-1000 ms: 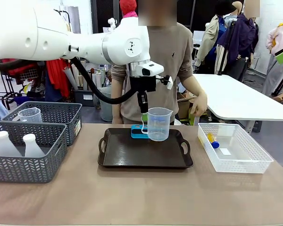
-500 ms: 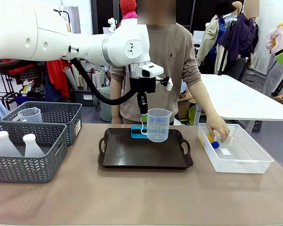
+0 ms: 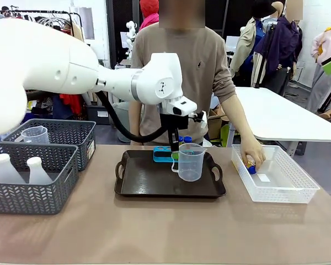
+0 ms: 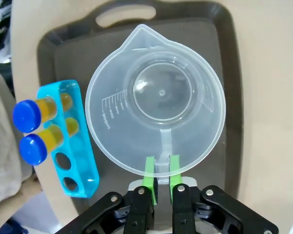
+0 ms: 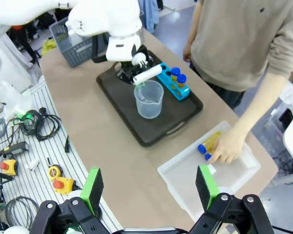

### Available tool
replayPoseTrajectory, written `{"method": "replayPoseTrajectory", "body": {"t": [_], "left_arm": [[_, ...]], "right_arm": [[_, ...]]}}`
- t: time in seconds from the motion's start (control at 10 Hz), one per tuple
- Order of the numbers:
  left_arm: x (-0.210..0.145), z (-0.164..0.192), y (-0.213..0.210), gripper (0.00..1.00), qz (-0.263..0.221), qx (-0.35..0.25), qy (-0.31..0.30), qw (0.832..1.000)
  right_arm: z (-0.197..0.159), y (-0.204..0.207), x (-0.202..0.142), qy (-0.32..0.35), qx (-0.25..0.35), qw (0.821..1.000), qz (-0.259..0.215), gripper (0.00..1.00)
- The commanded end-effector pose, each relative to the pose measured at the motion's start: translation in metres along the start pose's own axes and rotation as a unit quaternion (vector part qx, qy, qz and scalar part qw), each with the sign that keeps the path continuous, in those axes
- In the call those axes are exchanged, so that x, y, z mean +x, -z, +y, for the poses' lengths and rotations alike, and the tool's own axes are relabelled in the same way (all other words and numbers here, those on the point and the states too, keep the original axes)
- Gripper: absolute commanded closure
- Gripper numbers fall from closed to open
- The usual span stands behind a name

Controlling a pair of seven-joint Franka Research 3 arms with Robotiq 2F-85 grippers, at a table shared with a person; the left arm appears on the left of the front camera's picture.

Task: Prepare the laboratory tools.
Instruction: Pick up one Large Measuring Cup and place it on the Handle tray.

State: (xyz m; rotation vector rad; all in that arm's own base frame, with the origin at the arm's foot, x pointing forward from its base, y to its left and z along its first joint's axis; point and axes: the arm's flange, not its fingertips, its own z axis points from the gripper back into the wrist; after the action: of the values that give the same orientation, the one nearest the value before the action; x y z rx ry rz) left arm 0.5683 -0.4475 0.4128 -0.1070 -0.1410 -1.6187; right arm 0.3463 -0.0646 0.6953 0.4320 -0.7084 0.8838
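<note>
Since a second ago the left arm has dropped and slid a bit toward the tray's right end, so the beaker (image 3: 191, 162) now hangs low over the black tray (image 3: 146, 178). I honestly can't tell if its base touches the tray floor. The person's hand (image 3: 254, 157) has also come down into the clear basket (image 3: 281, 193), which sits just off the tray's right end.

The left end effector (image 4: 158, 170) has its green pads pinching the beaker's handle, spout pointing away from it. On the tray's far edge, right beside the beaker, is the blue rack (image 4: 83, 161) with two amber tubes (image 4: 27, 116) in it, blue caps up, and two holes empty. Another pair of tubes (image 5: 208, 144) lies in the clear basket, right at the person's fingers.

The right end effector (image 5: 149, 187) is high up off to the right, past the tray's right end, fingers spread wide, holding nothing.

Left of the tray are two grey baskets (image 3: 38, 193): the near one has two white flasks (image 3: 7, 168) and the far one a second beaker (image 3: 35, 134).
</note>
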Motion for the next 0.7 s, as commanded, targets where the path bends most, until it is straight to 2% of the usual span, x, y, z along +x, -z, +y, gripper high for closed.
{"method": "replayPoseTrajectory", "body": {"t": [0.0, 0.1, 0.4, 0.5, 0.6], "left_arm": [[0.004, 0.009, 0.002, 1.0, 0.008, 0.029, 0.029, 0.999], [0.005, 0.007, 0.008, 1.0, 0.008, 0.04, 0.037, 0.998], [0.009, 0.009, 0.015, 1.0, 0.008, 0.025, 0.038, 0.999], [0.009, 0.011, 0.016, 0.9, 0.006, 0.017, 0.039, 0.999], [0.01, 0.01, 0.016, 0.71, 0.002, 0.011, 0.035, 0.999]], "right_arm": [[0.0, -0.001, 0.001, -0.009, 0.009, 1.0, -0.014, 0.0], [0.0, -0.001, 0.001, -0.009, 0.009, 1.0, -0.014, 0.0], [0.0, -0.001, 0.001, -0.009, 0.009, 1.0, -0.014, 0.0], [0.0, -0.001, 0.001, -0.009, 0.009, 1.0, -0.014, 0.0], [0.0, -0.001, 0.001, -0.009, 0.009, 1.0, -0.014, 0.0]]}}
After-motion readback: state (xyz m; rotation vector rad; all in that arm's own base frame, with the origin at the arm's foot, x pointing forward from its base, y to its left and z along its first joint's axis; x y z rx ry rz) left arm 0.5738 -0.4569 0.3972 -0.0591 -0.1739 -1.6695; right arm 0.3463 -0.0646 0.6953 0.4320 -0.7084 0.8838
